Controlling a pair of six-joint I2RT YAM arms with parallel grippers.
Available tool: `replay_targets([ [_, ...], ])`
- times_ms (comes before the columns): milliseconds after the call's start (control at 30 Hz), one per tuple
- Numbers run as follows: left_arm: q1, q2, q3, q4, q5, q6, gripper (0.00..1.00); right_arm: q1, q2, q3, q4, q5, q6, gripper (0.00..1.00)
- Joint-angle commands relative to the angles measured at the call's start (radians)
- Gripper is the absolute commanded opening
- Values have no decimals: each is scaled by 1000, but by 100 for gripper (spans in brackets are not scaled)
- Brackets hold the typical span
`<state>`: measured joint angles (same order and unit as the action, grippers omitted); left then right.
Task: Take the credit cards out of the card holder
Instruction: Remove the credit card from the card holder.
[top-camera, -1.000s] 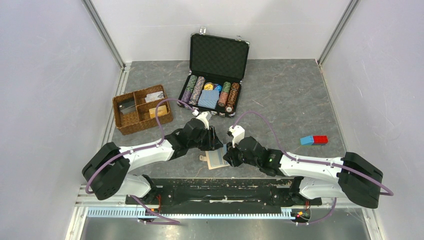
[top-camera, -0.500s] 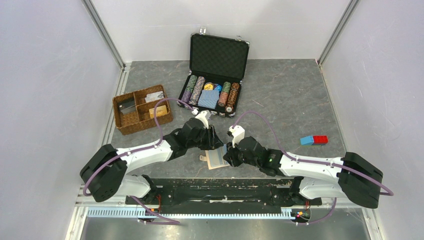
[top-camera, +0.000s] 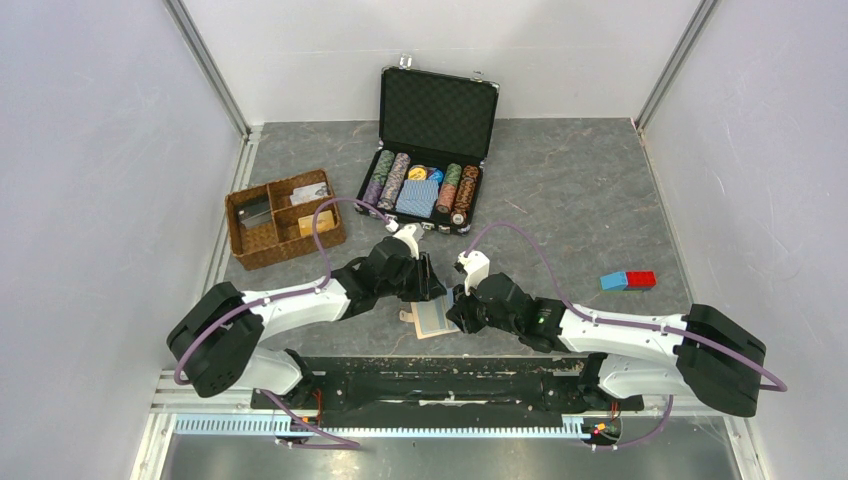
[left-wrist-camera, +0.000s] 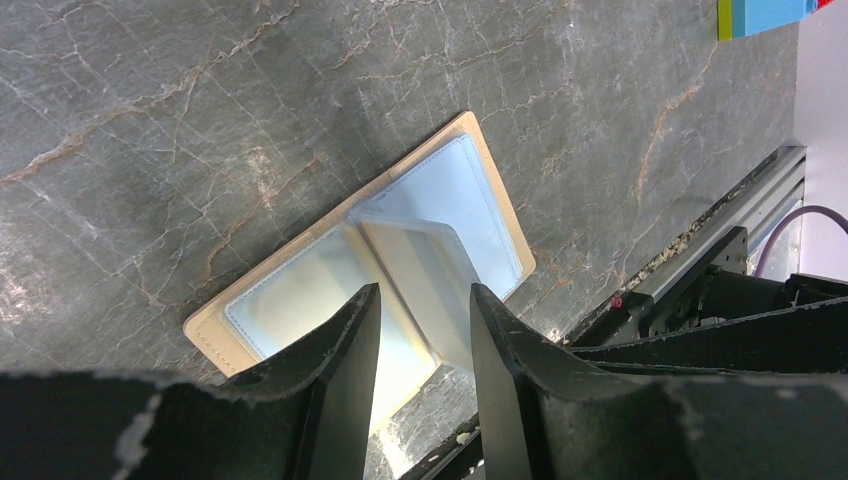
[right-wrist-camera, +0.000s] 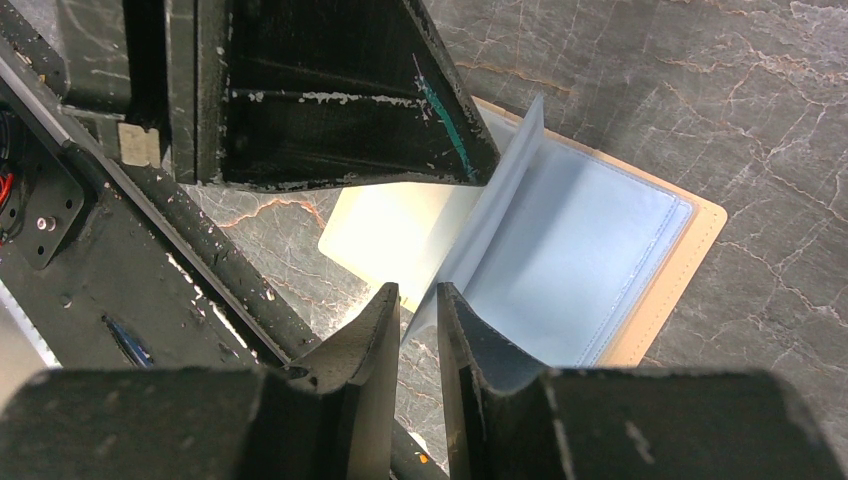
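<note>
One card holder (left-wrist-camera: 300, 290) lies open on the grey tabletop (top-camera: 580, 190) near its front edge, between two tools. Its cover is tan and its pockets are pale blue-grey. One inner leaf (right-wrist-camera: 500, 200) stands up from the middle. How many credit cards sit inside I cannot tell. The left tool (left-wrist-camera: 420, 300) hangs over it, fingers spread, astride the leaf. The right tool (right-wrist-camera: 418, 295) has the leaf's edge between nearly closed fingers. Farther back are one wicker tray (top-camera: 285, 257), one open black case (top-camera: 438, 110) of chips, and one blue-and-red block (top-camera: 628, 281).
</note>
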<state>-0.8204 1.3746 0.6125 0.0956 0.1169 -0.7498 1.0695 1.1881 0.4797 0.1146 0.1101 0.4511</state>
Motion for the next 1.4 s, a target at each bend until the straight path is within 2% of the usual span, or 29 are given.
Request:
replay_targets([
  [0, -2, -11, 18, 52, 16, -38, 44, 3, -13, -5, 20, 1, -6, 22],
  [233, -2, -69, 26, 49, 29, -59, 47, 3, -15, -6, 27, -6, -7, 21],
  [867, -2, -2, 15, 46, 12, -37, 44, 3, -15, -7, 26, 0, -5, 21],
  [1167, -2, -9, 13, 14, -7, -21, 43, 3, -29, -1, 4, 28, -7, 30],
  [1367, -2, -23, 11, -15, -27, -6, 43, 3, -42, -1, -13, 41, -11, 31],
])
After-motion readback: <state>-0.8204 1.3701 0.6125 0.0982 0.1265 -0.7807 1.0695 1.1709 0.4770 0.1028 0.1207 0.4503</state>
